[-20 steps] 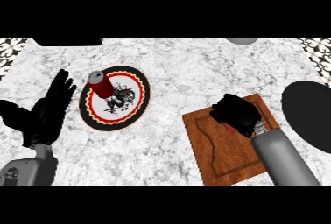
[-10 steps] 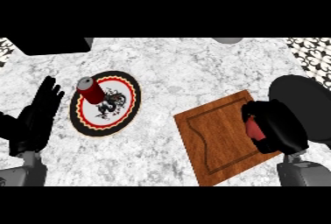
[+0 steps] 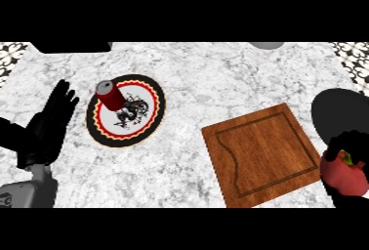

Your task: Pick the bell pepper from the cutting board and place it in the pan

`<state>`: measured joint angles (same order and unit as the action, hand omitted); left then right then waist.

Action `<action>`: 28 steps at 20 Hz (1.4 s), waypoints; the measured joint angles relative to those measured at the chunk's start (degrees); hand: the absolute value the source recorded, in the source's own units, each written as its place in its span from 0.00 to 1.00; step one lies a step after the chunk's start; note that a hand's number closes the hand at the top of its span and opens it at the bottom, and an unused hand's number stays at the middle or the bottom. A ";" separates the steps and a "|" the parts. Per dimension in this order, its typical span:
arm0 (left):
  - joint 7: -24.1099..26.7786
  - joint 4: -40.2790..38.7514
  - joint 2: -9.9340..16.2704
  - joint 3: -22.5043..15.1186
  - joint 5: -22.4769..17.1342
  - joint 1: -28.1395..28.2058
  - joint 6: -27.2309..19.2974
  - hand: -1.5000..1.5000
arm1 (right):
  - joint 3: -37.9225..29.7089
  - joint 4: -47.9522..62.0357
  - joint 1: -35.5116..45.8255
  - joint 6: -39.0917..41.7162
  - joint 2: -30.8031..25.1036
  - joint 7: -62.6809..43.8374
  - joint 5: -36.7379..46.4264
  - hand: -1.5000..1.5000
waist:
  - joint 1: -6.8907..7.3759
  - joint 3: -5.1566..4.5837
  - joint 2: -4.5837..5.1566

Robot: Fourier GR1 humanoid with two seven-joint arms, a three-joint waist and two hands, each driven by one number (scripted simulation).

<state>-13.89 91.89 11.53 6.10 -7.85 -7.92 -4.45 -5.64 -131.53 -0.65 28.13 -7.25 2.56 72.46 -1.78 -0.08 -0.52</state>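
Observation:
My right hand (image 3: 349, 146) is at the right edge of the head view, its fingers curled round the red bell pepper (image 3: 341, 175). The pepper is lifted off the wooden cutting board (image 3: 258, 155) and sits just right of the board's right edge, at the near rim of the black pan (image 3: 340, 110). The hand covers part of the pepper. Nothing lies on the board. My left hand (image 3: 48, 128) rests open at the left, fingers up.
A round plate (image 3: 127, 116) with a black, red and yellow rim lies left of centre, with a red can (image 3: 111, 95) standing on it. Dark objects show at the counter's far edge (image 3: 72, 47). Patterned tile shows at both upper corners.
My right hand has carried the bell pepper off the cutting board to the right, toward the pan. The board now lies bare. The view has shifted; the left hand stays resting.

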 measured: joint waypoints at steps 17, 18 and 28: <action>-0.33 -0.09 -1.70 -1.29 1.40 -1.75 0.12 0.50 | -32.00 31.07 14.69 -6.68 -15.72 8.69 -19.43 1.00 | 1.94 0.11 0.62; -0.29 -0.40 -1.37 -0.98 1.12 -2.00 0.57 0.50 | -32.54 34.96 15.47 -8.38 -16.88 10.31 -19.56 1.00 | 2.04 0.12 0.66; 0.31 -1.37 -1.34 -0.44 1.08 -2.77 1.37 0.50 | -31.35 70.05 22.49 -23.87 -23.69 27.62 -19.33 1.00 | 2.72 0.17 0.86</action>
<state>-13.58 90.52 10.19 5.66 -6.77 -10.69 -3.07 -36.99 -61.49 21.84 4.25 -30.95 30.18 53.13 0.93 0.09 0.34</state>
